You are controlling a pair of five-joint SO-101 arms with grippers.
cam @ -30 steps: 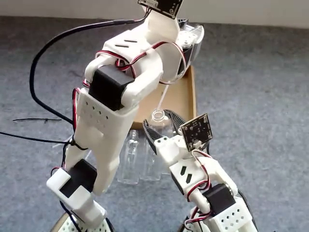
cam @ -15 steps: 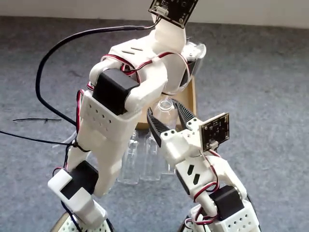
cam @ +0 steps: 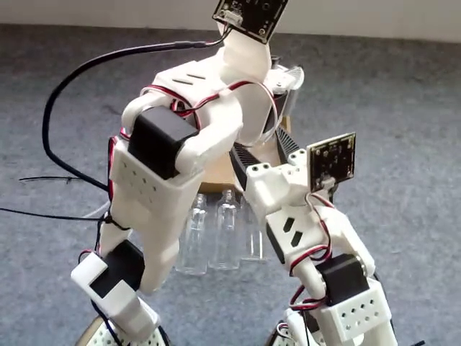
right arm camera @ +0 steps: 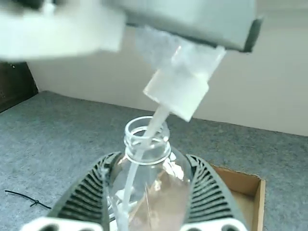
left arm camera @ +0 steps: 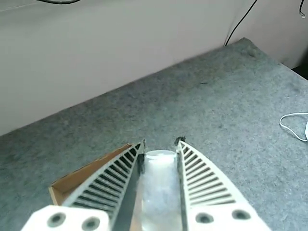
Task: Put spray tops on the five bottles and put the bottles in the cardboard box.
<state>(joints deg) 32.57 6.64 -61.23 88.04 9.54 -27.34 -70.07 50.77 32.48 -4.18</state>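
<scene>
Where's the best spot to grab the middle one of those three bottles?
The middle bottle lies on its side, close between the neighbouring bottles. Likely best: come from above and pinch its narrow neck, where the gaps leave room for fingers.

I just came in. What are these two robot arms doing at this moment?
They are fitting a spray top onto a bottle. The right arm holds a clear bottle in its jaws. The left arm holds a spray top in its jaws above it. The top's thin tube already reaches into the bottle's neck, but the top is not seated yet. Spare bottles lie on the grey table, and the cardboard box lies behind.
</scene>
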